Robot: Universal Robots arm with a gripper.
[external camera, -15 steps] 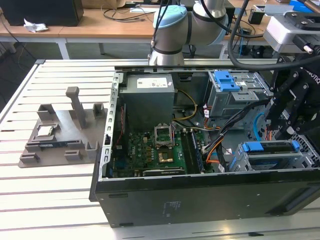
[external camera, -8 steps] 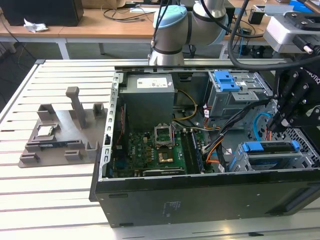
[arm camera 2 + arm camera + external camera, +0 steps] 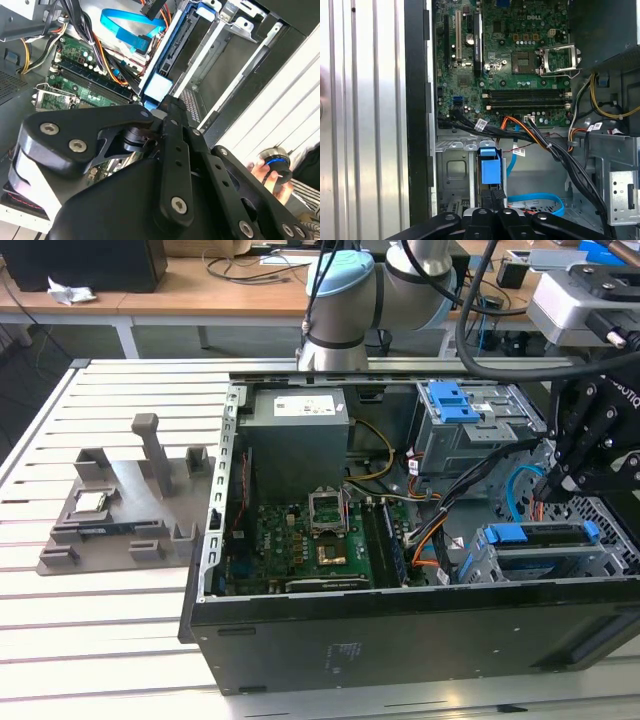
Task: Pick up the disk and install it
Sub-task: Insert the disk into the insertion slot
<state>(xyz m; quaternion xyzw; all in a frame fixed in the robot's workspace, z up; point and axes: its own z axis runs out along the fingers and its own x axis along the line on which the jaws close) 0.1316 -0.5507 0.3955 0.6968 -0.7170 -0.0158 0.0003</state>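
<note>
At the right edge of the exterior view you see the gripper [image 3: 548, 492] hanging over the lower-right bay of the open case [image 3: 400, 640], which lies on the slatted worktop [image 3: 100, 640]. The disk [image 3: 540, 534] sits in that bay on edge, its blue frame uppermost. In both wrist views, the fingers [image 3: 493, 192] are drawn together with their tips clear of the blue end of the disk [image 3: 489, 167]. At the lower right of the second wrist view, a hand [image 3: 265, 175] holds a small round object.
</note>
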